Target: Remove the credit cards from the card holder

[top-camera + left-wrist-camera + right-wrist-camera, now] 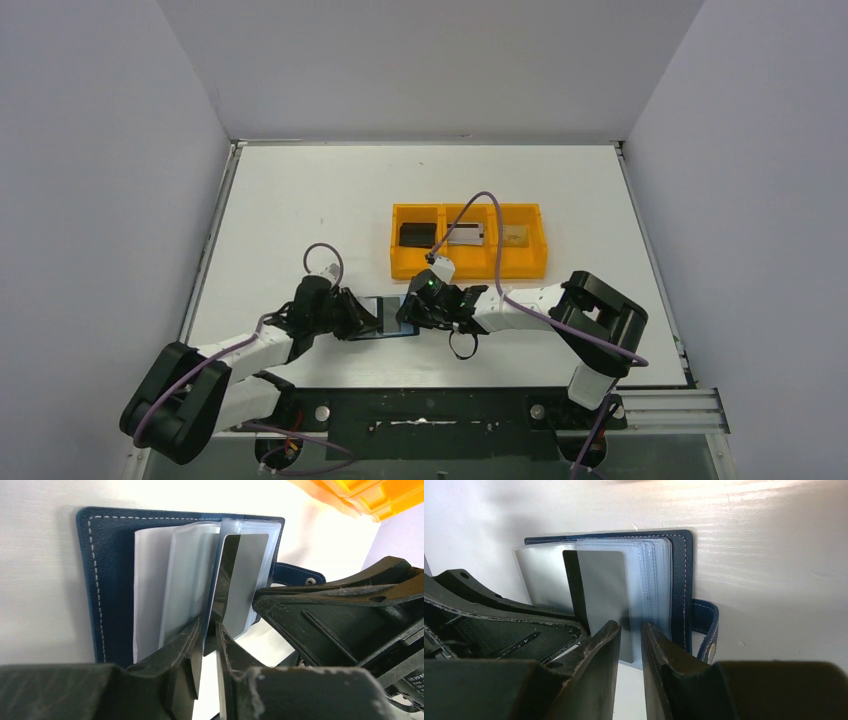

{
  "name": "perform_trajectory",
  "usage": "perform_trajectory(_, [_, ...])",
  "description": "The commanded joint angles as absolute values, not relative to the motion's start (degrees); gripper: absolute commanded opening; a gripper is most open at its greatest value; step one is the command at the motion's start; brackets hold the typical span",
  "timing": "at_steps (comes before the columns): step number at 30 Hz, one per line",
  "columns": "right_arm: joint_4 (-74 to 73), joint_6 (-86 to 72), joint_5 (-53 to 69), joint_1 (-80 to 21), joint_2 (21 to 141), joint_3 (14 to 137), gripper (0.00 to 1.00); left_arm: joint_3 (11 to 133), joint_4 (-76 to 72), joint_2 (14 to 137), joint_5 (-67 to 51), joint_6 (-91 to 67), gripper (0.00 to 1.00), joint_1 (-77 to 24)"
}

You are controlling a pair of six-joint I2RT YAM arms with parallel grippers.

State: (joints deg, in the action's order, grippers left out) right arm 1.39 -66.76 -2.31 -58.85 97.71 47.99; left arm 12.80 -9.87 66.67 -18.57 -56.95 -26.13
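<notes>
Nearest you, your left arm point(245, 350) and right arm point(530, 305) are reaching inward from the near edge of the white desk point(300, 210). They are meeting over the card holder point(386, 318), which is lying open and flat on the desk just in front of the orange tray point(520, 265). Your left jaws are pinching almost closed on the dark-striped edge of a silver-grey card point(245, 580). That card is lying nearly flat inside a clear sleeve point(250, 528), beside the other pocket pages point(175, 585). Whether the left jaws are gripping the card alone or the sleeve with it, you cannot tell. Your right jaws are slightly open over the opposite edge of that sleeve, with only a narrow gap showing between the fingertips point(606, 645). The holder's closing tab point(295, 574) is sticking out sideways past the cover. Farther back, each of the tray's three compartments is holding one card: a black card point(415, 234) on the left, a silver card point(466, 235) in the middle and a gold-tan card point(515, 235) on the right.
</notes>
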Motion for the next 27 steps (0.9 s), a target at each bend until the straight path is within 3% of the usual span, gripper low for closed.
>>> perform_trajectory(1, [-1.23, -66.72, -2.91, -58.45, 98.55, 47.41, 0.24, 11.16, -15.77, 66.47, -21.82, -57.87, 0.14, -24.68])
perform_trajectory(11, [-1.46, -66.68, -2.81, -58.51, 98.54, 47.54, 0.24, 10.98, -19.77, 67.87, -24.95, -58.40, 0.15, -23.74])
perform_trajectory(14, [-1.79, -66.73, -3.10, -58.46, 98.48, 47.55, 0.24, 11.03, -18.85, 67.70, -25.15, -57.91, 0.07, -23.34])
perform_trajectory(17, [-3.51, -67.02, -4.57, -58.59, 97.86, 47.64, 0.24, 11.52, -14.53, 65.68, -23.11, -57.07, 0.00, -22.91])
perform_trajectory(27, [-9.40, -65.87, -8.29, -58.87, 97.50, 50.45, 0.24, 16.53, 1.54, 56.67, -17.09, -51.46, 0.00, -22.50])
